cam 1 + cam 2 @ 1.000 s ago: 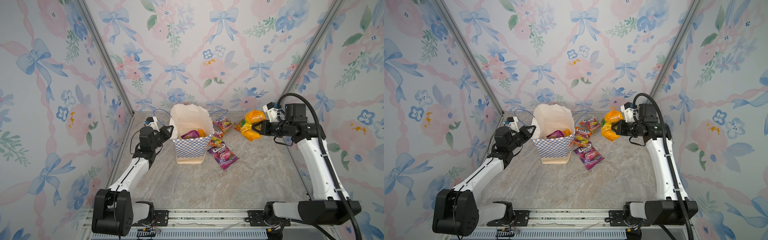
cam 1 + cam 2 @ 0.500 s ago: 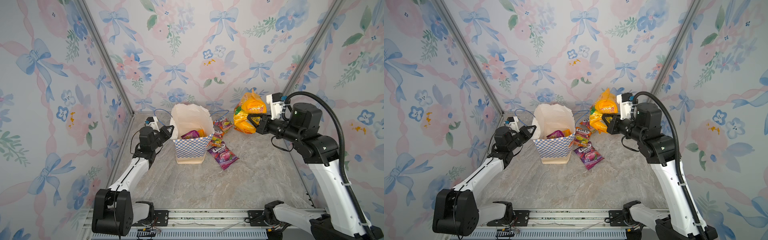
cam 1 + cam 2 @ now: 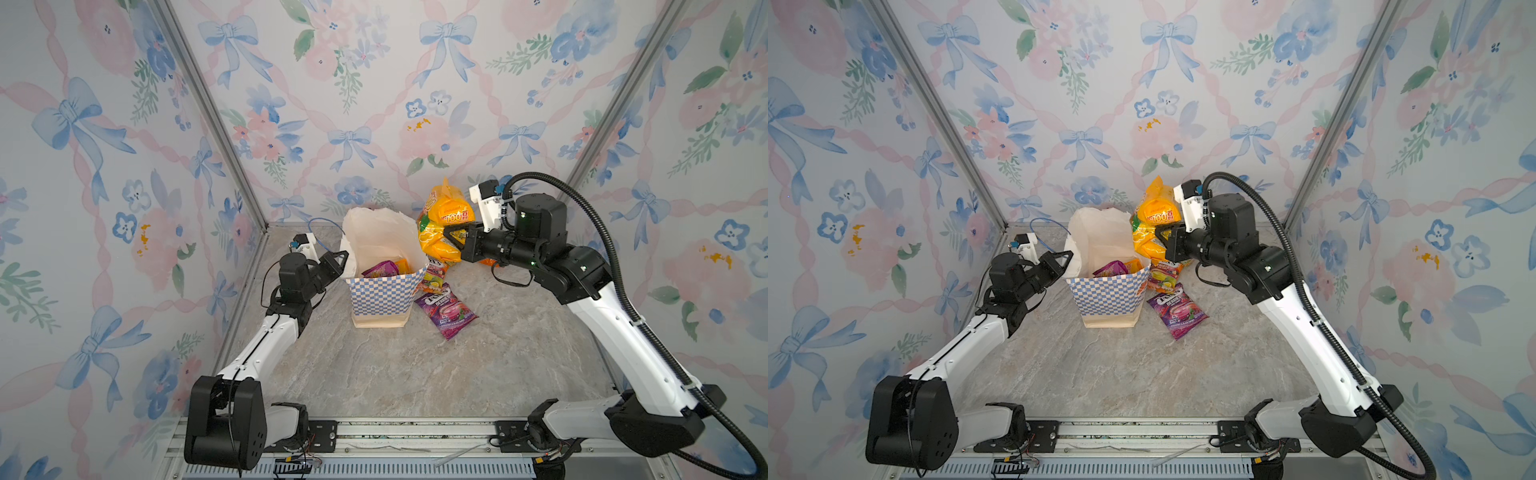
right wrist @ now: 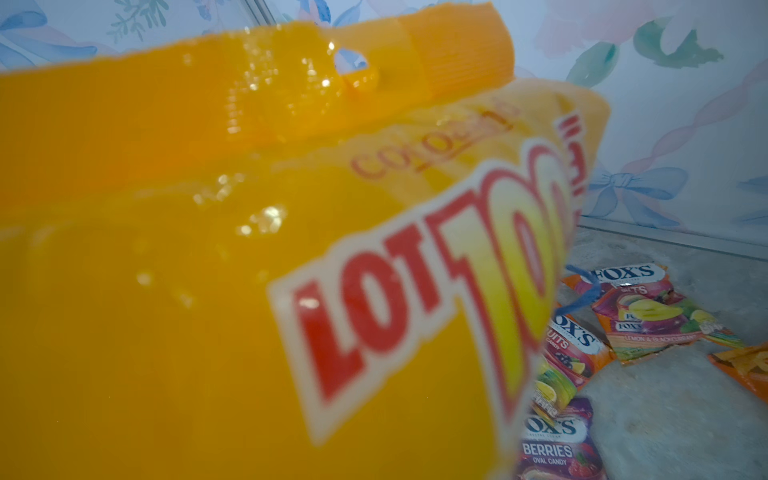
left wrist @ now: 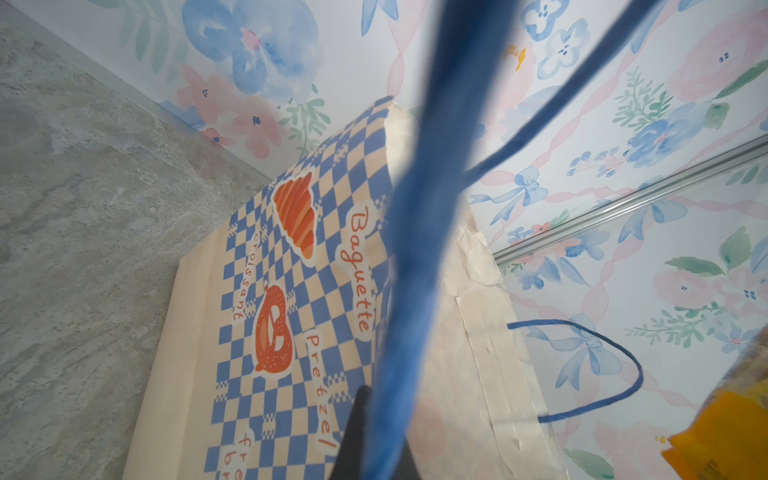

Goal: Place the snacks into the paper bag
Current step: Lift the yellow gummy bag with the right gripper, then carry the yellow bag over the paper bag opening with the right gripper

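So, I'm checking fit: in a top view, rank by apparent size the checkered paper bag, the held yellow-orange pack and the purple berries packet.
1. Cream paper bag with blue checkered band
2. Glossy yellow-orange plastic pack, lifted nearer the camera, so unsure
3. Purple plastic berries packet, smallest

bright even light in both top views, faint shadow under the paper bag (image 3: 380,295), blue cord handle (image 5: 419,257) a close blur in the left wrist view, yellow pack (image 4: 166,291) soft with glare spots in the right wrist view
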`<state>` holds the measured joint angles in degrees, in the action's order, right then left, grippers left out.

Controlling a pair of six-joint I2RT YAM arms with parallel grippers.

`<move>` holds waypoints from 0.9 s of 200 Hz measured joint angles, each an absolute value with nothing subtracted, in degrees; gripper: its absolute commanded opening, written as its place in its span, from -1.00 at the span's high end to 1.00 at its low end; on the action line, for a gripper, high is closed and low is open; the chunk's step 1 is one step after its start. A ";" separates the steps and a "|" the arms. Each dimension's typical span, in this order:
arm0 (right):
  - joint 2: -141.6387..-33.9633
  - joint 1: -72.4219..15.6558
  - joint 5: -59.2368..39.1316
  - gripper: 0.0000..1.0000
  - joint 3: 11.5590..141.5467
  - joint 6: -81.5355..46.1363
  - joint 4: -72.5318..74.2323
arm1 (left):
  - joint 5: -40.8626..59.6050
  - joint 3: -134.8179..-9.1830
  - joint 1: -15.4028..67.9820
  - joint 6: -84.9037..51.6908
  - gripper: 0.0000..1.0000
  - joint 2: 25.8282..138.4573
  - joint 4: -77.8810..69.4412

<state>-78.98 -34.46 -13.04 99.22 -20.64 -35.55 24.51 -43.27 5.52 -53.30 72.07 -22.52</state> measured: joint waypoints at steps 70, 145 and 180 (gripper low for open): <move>-82.78 -36.23 -14.11 1.00 103.02 -21.50 -33.30 | 24.51 -43.27 5.52 -54.11 1.00 72.53 -22.70; -82.87 -36.53 -16.36 1.00 103.70 -22.37 -28.64 | 24.51 -43.31 5.52 -54.28 1.00 73.56 -23.70; -83.74 -37.15 -17.39 1.00 103.72 -22.59 -27.35 | 24.49 -43.31 5.52 -54.28 1.00 73.56 -23.75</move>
